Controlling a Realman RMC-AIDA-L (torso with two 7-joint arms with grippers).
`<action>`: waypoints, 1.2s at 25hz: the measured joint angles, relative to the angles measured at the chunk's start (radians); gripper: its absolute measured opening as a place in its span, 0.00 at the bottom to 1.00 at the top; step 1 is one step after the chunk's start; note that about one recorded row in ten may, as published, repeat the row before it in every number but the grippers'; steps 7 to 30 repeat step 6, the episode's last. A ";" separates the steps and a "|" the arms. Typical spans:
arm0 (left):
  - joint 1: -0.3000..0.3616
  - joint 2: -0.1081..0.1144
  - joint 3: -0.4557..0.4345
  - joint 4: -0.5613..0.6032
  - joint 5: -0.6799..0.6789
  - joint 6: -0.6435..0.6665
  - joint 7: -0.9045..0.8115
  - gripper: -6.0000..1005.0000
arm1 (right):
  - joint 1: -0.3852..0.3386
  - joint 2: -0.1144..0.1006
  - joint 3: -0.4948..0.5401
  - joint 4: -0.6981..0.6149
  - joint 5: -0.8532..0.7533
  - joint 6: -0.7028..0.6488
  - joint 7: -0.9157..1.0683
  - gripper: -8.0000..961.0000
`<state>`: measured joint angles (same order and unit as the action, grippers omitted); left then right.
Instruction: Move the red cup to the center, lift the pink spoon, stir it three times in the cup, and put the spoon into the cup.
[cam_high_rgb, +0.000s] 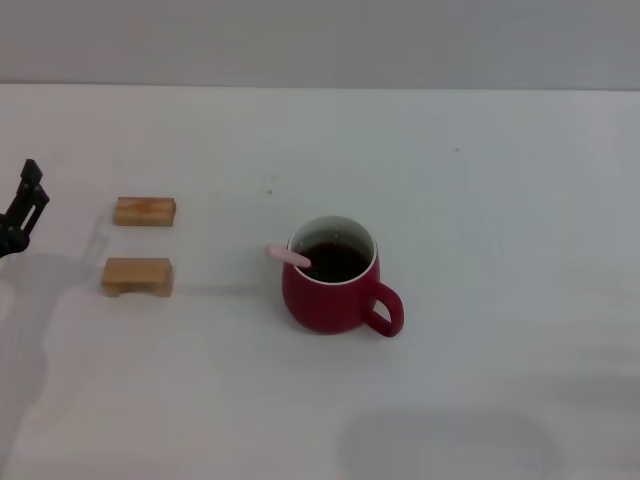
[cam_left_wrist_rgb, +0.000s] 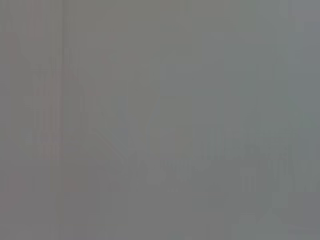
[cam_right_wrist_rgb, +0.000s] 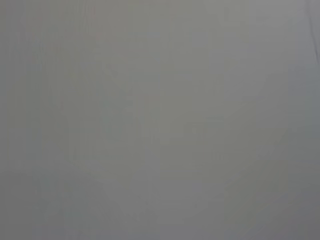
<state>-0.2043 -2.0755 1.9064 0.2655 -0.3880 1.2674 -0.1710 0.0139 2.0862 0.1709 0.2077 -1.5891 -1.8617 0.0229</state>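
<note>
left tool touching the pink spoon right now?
Apart. The head view shows the left tool at the table's far left edge, beyond the two wooden blocks, while the pink spoon leans in the red cup.

pink spoon leans inside upright red cup, mid-table.

Two wooden blocks, near each other, white table

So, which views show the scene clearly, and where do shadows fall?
Head view: clear, evenly lit; the cup, spoon and two blocks cast only faint shadows, and a broad soft shadow lies on the table near the bottom edge. Left tool sits at the left edge. Both wrist views: plain grey, nothing recognisable.
</note>
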 joint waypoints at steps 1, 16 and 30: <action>-0.001 0.000 0.000 -0.002 -0.005 -0.001 0.000 0.83 | -0.001 0.000 -0.001 0.000 0.000 -0.002 0.000 0.75; -0.001 -0.001 0.005 -0.007 -0.020 -0.002 0.000 0.83 | -0.005 0.000 -0.009 0.007 0.000 -0.006 -0.061 0.75; -0.001 -0.001 0.005 -0.007 -0.020 -0.002 0.000 0.83 | -0.005 0.000 -0.009 0.007 0.000 -0.006 -0.061 0.75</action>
